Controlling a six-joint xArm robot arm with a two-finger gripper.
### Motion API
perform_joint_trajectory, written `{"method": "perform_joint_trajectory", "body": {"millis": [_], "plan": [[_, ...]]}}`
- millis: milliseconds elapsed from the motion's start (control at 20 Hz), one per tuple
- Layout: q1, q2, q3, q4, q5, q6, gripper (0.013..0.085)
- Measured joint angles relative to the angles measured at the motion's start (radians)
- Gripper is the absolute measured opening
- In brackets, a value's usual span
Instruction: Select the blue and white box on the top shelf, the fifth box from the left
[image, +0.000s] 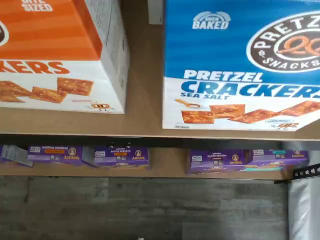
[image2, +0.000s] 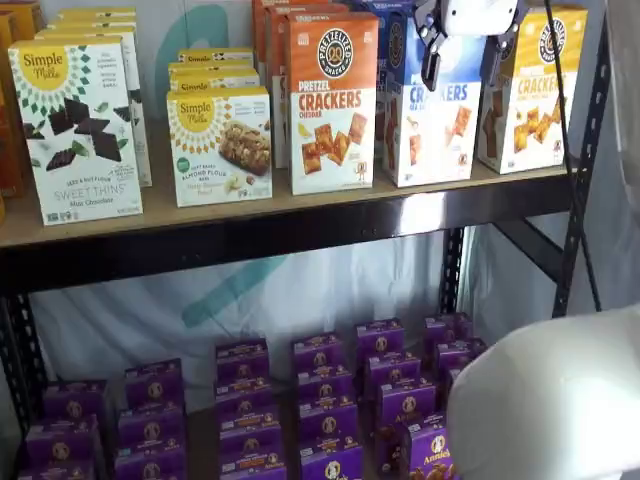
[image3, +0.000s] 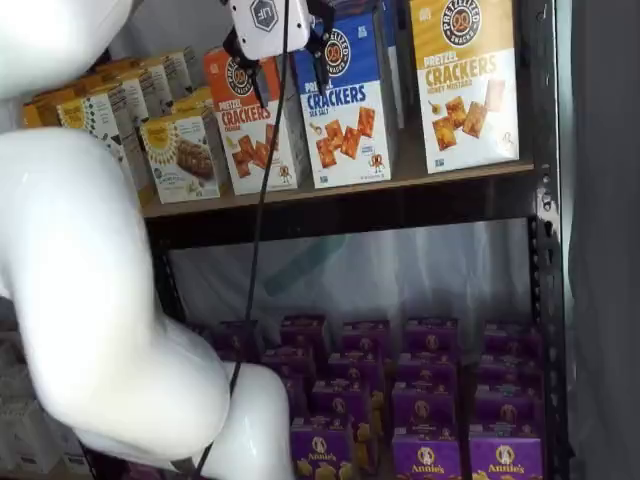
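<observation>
Gripper (image2: 461, 58), fingers spread apart with a plain gap, hangs at frame top before the blue and white box (image2: 432, 120) on the top shelf (image2: 300, 205).

1. I see the table (image2: 300, 205), a tan board with a black rail.
2. On it stand the blue box (image2: 432, 125), orange box (image2: 332, 100), yellow box (image2: 530, 95) and cookie boxes (image2: 75, 130).

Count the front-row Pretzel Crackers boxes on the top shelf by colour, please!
orange-topped box: 1
blue and white box: 1
yellow-topped box: 1
Total: 3
</observation>
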Motion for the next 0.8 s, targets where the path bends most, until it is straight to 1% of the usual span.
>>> {"method": "perform_joint_trajectory", "body": {"millis": [200, 400, 800], "plan": [[-0.006, 0.001, 0.0, 0.009, -0.007, -0.005, 0.085], [-0.003, 0.003, -0.002, 0.011, -0.013, -0.002, 0.085], [0.009, 0.011, -0.012, -0.005, -0.023, 0.008, 0.085]]}}
